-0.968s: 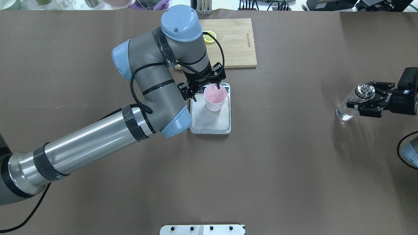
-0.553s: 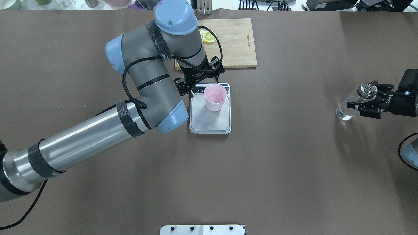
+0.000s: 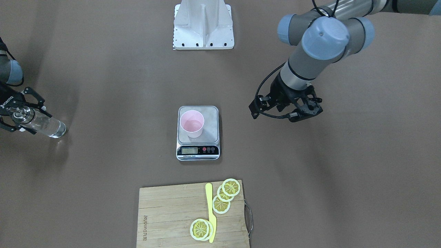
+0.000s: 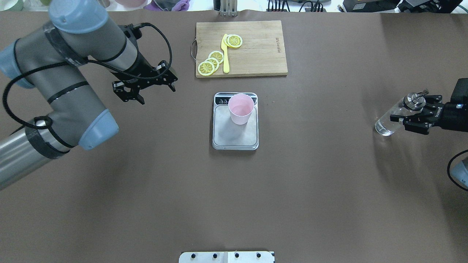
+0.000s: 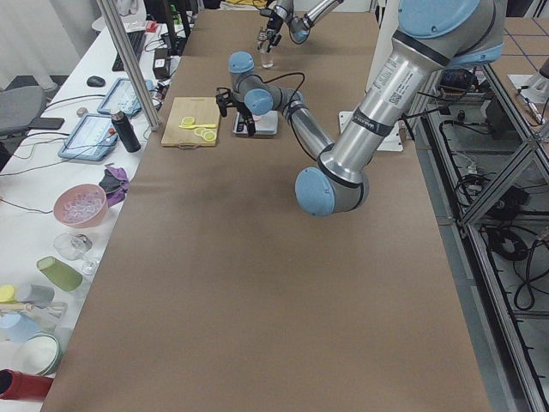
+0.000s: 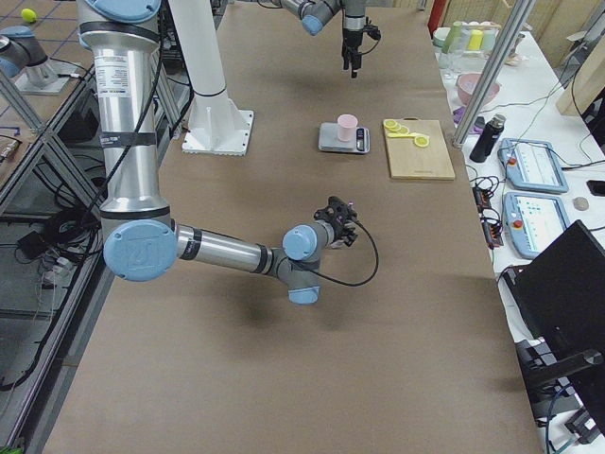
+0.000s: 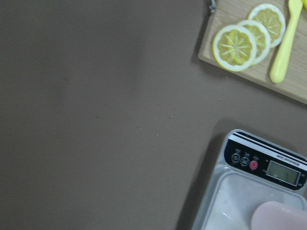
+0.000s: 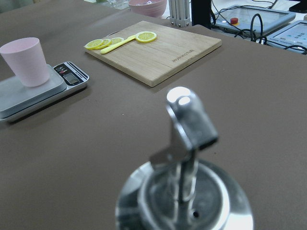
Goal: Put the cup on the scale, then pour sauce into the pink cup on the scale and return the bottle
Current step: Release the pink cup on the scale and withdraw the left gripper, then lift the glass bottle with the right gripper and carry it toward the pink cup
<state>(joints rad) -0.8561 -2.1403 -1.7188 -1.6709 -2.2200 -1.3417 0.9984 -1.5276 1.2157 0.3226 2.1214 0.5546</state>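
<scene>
The pale pink cup stands upright on the far part of the scale's steel platform, next to its display; both also show in the front view, cup and scale. My left gripper is open and empty, well to the left of the scale. The left wrist view shows the scale and the cup's lower side at lower right. My right gripper is shut on the clear bottle at the far right. Its silver spout shows at the lower middle of the right wrist view.
A wooden cutting board with lemon slices and a yellow knife lies beyond the scale. The robot's white base plate is at the near edge. Bare brown table lies between scale and bottle.
My left gripper has let go of the cup and pulled away to the left, leaving it on the scale. My right gripper's fingers have drawn in on the bottle.
</scene>
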